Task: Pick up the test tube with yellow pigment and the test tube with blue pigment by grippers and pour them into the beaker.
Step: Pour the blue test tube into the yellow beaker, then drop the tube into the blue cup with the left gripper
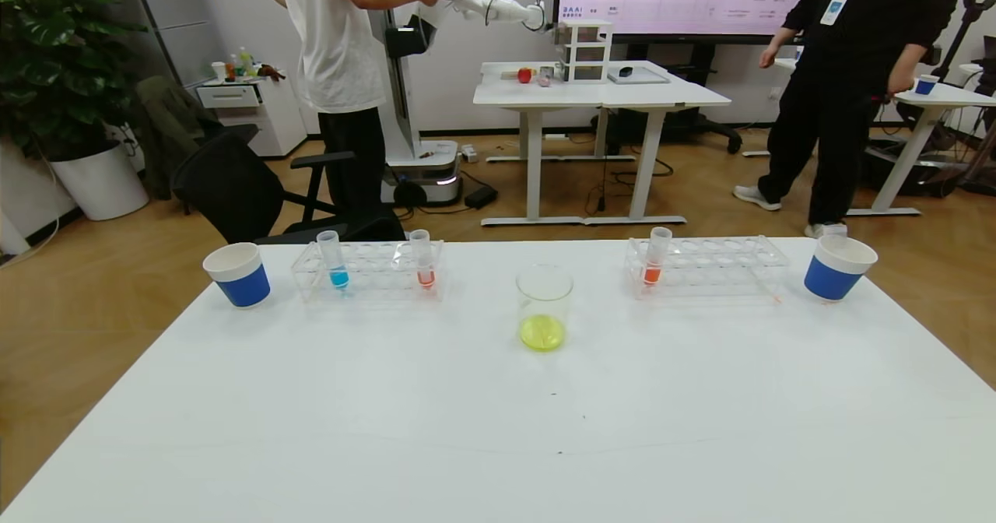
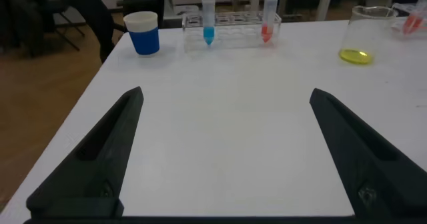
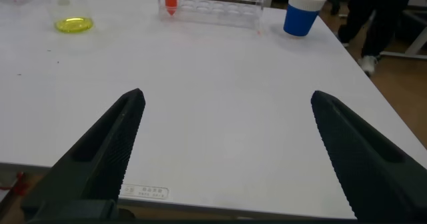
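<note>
The test tube with blue pigment (image 1: 335, 261) (image 2: 208, 23) stands upright in the left clear rack (image 1: 373, 280). The beaker (image 1: 544, 306) (image 2: 365, 34) (image 3: 72, 19) stands at mid-table with a shallow layer of yellow liquid in its bottom. No test tube with yellow pigment shows in any view. My left gripper (image 2: 227, 93) hovers open over bare table near the front edge, far short of the rack. My right gripper (image 3: 227, 94) is open too, over the table's near right part, with nothing between its fingers. Neither gripper shows in the head view.
Orange-red tubes stand in the left rack (image 1: 423, 261) and the right rack (image 1: 656, 259). Blue-and-white paper cups sit at the far left (image 1: 240, 275) and far right (image 1: 836, 270). Two people, chairs and desks are beyond the table's far edge.
</note>
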